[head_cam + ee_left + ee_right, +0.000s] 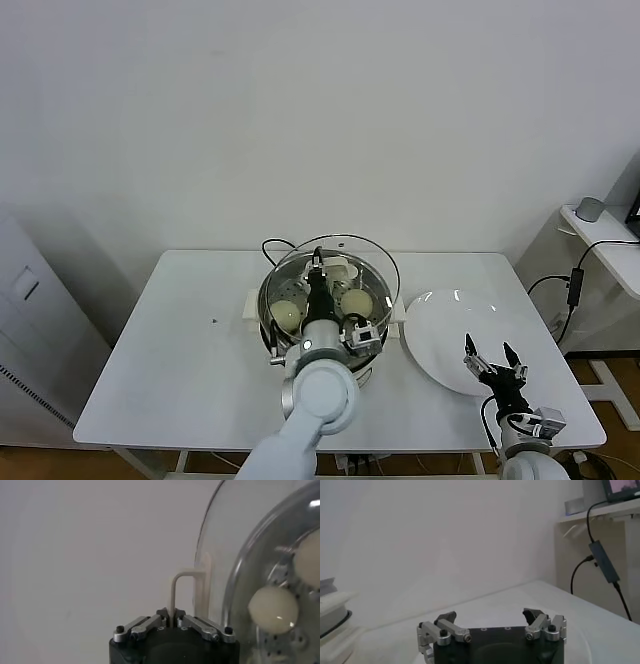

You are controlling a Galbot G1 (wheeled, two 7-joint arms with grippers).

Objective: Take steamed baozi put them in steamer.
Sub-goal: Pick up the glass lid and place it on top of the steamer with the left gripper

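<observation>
The steamer (266, 325) stands mid-table on its white base. Two cream-white baozi show inside it, one on the left (288, 316) and one on the right (356, 302). My left gripper (316, 270) is shut on the white handle (175, 587) of the round glass lid (385, 262) and holds the lid tilted over the pot. In the left wrist view my gripper (173, 616) pinches the handle, and two baozi (272, 609) show through the glass lid (235, 555). My right gripper (492, 360) is open and empty over the near edge of the white plate (440, 330); it also shows in the right wrist view (490, 617).
A black cable (275, 243) runs behind the steamer. A grey cabinet (30, 330) stands left of the table. A side shelf (600, 235) with a hanging cable and adapter (576, 285) stands at the right. The steamer's base edge (332, 615) shows in the right wrist view.
</observation>
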